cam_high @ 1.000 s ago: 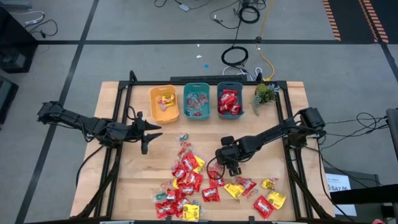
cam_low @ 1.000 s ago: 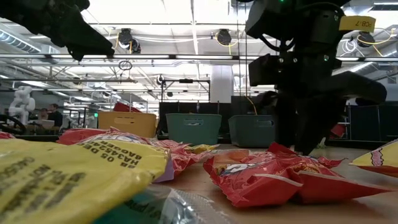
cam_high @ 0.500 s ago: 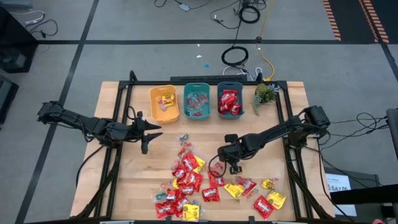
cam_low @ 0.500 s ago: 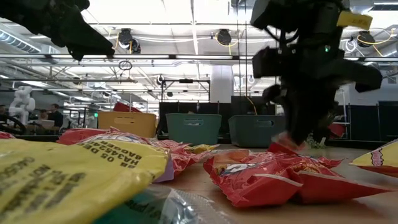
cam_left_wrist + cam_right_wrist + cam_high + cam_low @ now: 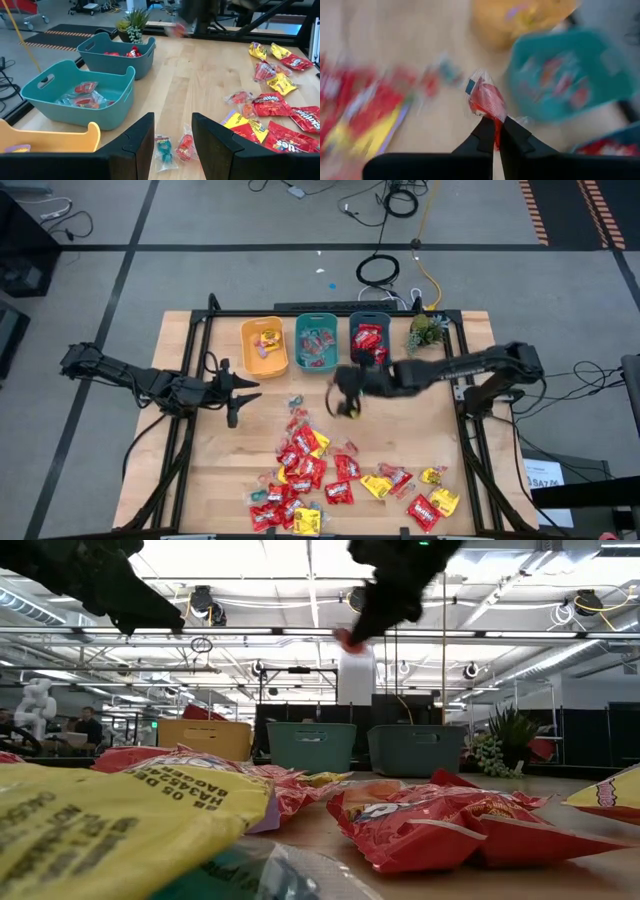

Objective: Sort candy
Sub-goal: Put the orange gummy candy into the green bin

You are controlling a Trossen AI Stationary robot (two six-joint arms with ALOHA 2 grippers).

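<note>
Candy, red and yellow packets with smaller clear-wrapped pieces, lies in a pile [image 5: 310,475] on the near half of the table. My right gripper [image 5: 348,398] is up in the air between the pile and the bins, shut on a small clear-wrapped red candy [image 5: 486,97]. In the low view that candy [image 5: 345,640] shows high above the table. My left gripper [image 5: 233,400] stands open at the table's left. Beyond its fingers lie two small wrapped pieces [image 5: 175,147], untouched. My right gripper pinches the small candy by the wrapper's end [image 5: 494,116] between its two fingertips. The rest of the piece sticks out past the fingertips. In the low view the fingers [image 5: 378,612] slant downward and the candy hangs at their ends, lifted clear of the table.
Three bins stand in a row at the far side: yellow [image 5: 264,346], teal [image 5: 316,342] with small wrapped pieces, darker teal [image 5: 369,340] with red packets. A small green plant [image 5: 425,330] is at the far right. More packets [image 5: 425,500] lie near right.
My right gripper has shut on a small red candy beside the pile, then risen and swung toward the far left, toward the bins. The candy has been lifted clear of the table and rides along with it.
</note>
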